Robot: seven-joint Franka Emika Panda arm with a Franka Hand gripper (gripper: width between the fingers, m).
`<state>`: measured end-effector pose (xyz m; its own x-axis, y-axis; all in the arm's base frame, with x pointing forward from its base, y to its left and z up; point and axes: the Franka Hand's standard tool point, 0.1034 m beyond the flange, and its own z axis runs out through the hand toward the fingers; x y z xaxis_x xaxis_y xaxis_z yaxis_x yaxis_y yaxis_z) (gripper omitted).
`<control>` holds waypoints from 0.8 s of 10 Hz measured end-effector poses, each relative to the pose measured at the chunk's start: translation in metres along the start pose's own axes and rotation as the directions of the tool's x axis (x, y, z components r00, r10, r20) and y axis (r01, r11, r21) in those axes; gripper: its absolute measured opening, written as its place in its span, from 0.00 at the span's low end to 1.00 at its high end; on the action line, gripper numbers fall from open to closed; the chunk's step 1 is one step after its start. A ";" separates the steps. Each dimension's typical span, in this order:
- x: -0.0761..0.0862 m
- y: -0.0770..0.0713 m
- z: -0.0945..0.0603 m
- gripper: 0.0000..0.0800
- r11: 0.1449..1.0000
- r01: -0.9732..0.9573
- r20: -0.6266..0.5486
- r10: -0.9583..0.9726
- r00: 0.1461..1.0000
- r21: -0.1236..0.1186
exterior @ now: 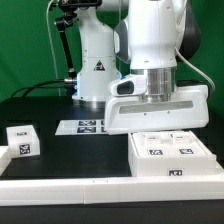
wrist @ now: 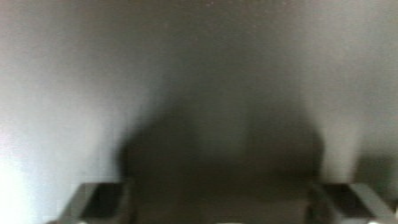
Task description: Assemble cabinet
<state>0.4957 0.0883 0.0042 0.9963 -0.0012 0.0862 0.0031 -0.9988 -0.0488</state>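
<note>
The cabinet (exterior: 170,155), a white boxy body with square black-and-white tags on top, lies on the table at the exterior view's right. My gripper (exterior: 158,127) is straight above its far edge, and the hand sits so low that the cabinet hides the fingertips. The wrist view is blurred and very close. Pale white surfaces (wrist: 45,90) rise on both sides of a dark shaded middle. My gripper (wrist: 222,205) shows only as two fingertips (wrist: 98,200) standing well apart at the frame's corners. Whether they press on the cabinet does not show.
A small white tagged cube (exterior: 22,138) stands at the exterior view's left. The marker board (exterior: 88,126) lies flat behind the middle, by the arm's white base (exterior: 97,70). A long white rail (exterior: 60,185) runs along the front edge.
</note>
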 end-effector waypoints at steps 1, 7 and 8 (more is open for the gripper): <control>0.000 0.000 0.000 0.36 1.000 0.001 0.001 -0.001 1.000 0.000; -0.003 0.000 0.001 0.00 1.000 0.023 0.005 -0.023 1.000 -0.001; -0.003 0.000 0.001 0.00 1.000 0.024 0.005 -0.024 1.000 -0.001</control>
<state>0.4931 0.0884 0.0029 0.9963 0.0229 0.0823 0.0268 -0.9986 -0.0462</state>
